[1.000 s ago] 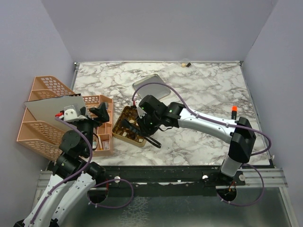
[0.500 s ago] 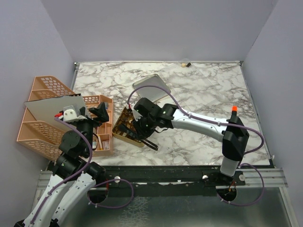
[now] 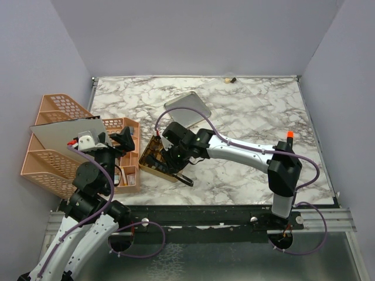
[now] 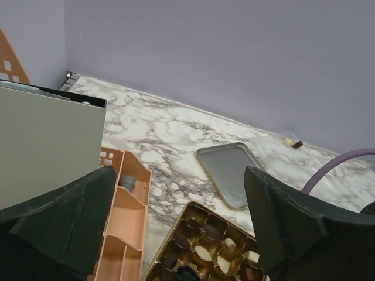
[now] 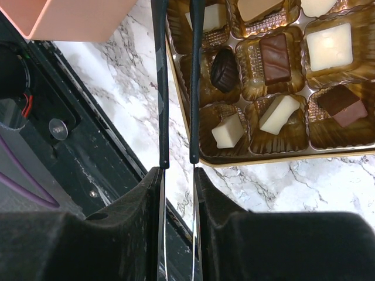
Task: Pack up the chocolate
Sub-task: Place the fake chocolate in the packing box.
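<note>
Near the worktop's front-left corner, chocolate (image 5: pixel 273 50) fills the golden tray (image 3: pixel 153 159); only the right wrist view shows each piece and the right gripper (image 5: pixel 176 82) slightly parted, holding black tongs. Left gripper (image 4: pixel 176 234) spread wide. Marble worktop (image 3: pixel 252 111), lavender walls (image 3: pixel 193 35).

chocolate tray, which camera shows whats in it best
The right wrist view: the tray is seen close up, with single chocolates clear in their cups. The left wrist view shows part of the tray from farther off, its pieces small. From the top camera the right arm covers most of the tray.
</note>
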Robot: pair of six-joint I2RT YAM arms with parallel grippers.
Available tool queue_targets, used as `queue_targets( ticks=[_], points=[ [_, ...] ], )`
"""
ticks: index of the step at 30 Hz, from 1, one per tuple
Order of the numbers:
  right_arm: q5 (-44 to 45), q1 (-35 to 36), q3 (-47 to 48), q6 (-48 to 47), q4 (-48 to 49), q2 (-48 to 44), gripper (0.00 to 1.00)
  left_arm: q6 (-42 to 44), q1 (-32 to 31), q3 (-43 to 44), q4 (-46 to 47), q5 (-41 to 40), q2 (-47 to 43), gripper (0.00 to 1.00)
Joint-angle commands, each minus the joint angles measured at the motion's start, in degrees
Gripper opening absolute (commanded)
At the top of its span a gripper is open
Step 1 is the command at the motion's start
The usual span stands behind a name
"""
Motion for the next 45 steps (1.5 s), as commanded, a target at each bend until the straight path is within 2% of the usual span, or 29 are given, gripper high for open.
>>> queue_targets(
  ticks=[1, 31, 45],
  points=[
    [-1.20, 0.75, 2.36, 0.66, 0.54, 0.94, 0.27, -0.07, 0.46, -0.67, 0.95, -1.06, -0.57, 0.99],
    [-0.86, 0.84, 3.05, 1.45, -0.27, 1.67, 0.35, -0.07, 0.46, -0.67, 1.03, -0.98, -0.75, 0.99],
    [1.62, 0.84, 1.08, 2.55, -0.36, -5.59, 0.32, -0.07, 0.46, -0.71, 1.23, -0.74, -0.58, 0.99]
  ],
)
